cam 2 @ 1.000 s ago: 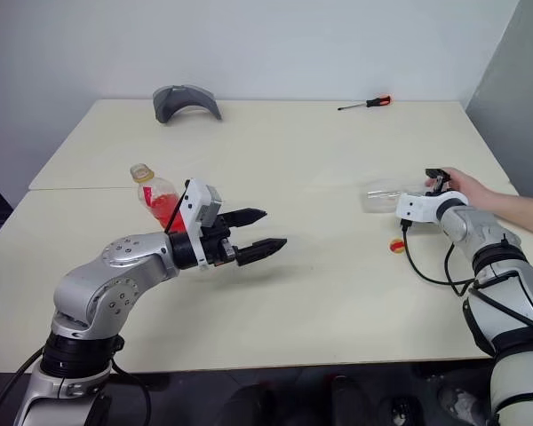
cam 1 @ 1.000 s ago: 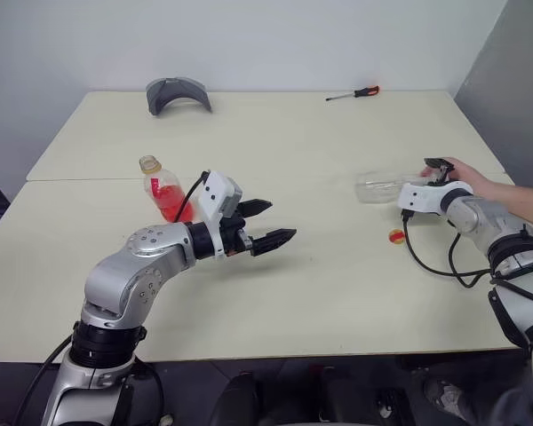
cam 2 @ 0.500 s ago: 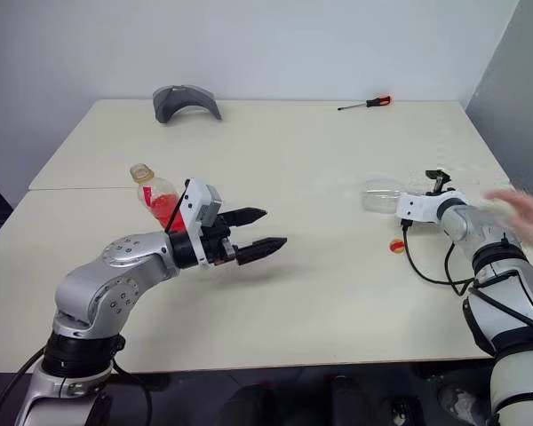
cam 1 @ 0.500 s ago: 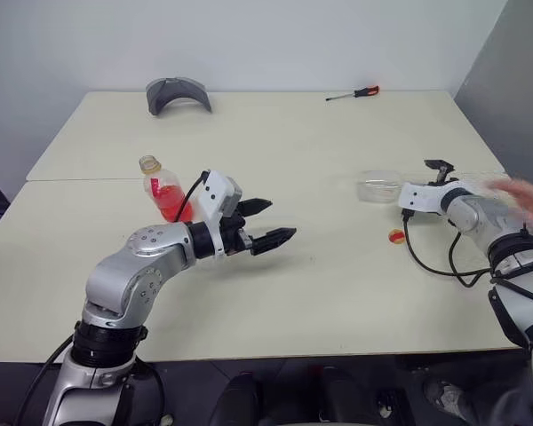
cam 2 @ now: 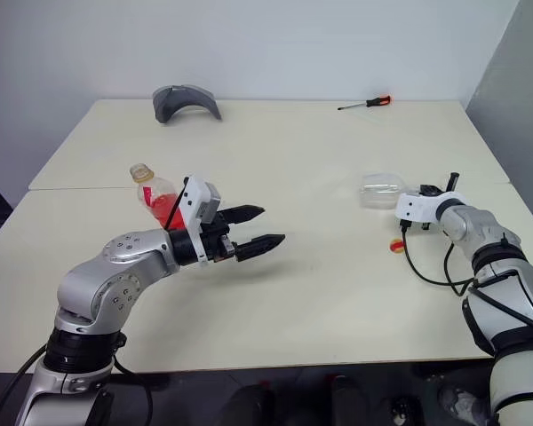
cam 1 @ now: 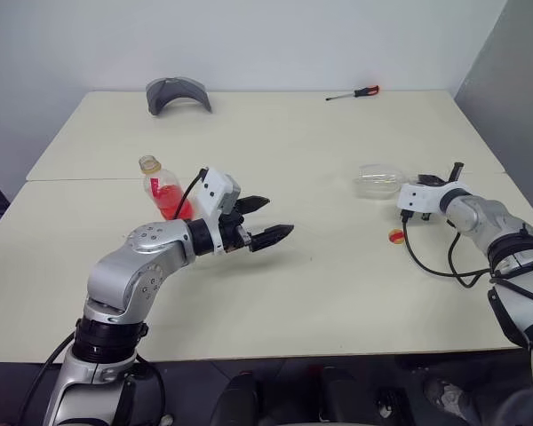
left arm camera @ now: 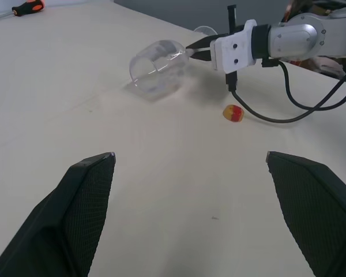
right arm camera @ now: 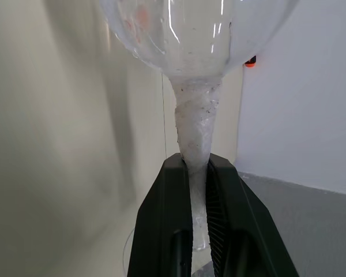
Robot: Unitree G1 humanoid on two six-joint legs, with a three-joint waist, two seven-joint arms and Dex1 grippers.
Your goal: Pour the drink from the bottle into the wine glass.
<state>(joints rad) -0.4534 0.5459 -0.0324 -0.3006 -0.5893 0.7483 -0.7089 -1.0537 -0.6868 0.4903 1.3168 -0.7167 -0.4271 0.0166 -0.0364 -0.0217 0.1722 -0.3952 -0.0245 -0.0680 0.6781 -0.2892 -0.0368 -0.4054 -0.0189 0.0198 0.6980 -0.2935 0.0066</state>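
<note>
The left claw (cam 1: 265,220) hangs over the near part of the worktop (cam 1: 338,293) with its two fingers spread wide and nothing between them. Just behind it stands the bottle (cam 1: 164,193), upright and without cap, with the drink (cam 1: 171,205) filling only the lower part. The bottle looks like thin plastic, so I think it is light and gives a little under pressure; the best place to hold it is the round body, below the neck, and not too hard, or the red liquid may come out of the open mouth.

To the right lies a small red and yellow cap (cam 1: 396,236), apart from everything else. Behind it, the right claw (left arm camera: 197,51) is closed on the thin stem of the glass (left arm camera: 157,65), which is tipped on its side with the bowl pointing toward the middle of the worktop. The glass is surely fragile and smooth, and the stem is narrow, so it can turn or slip in the fingers when it is raised upright.

At the far edge are a grey curved piece (cam 1: 178,93) and a screwdriver (cam 1: 355,93). I can read no label or writing on any thing.
</note>
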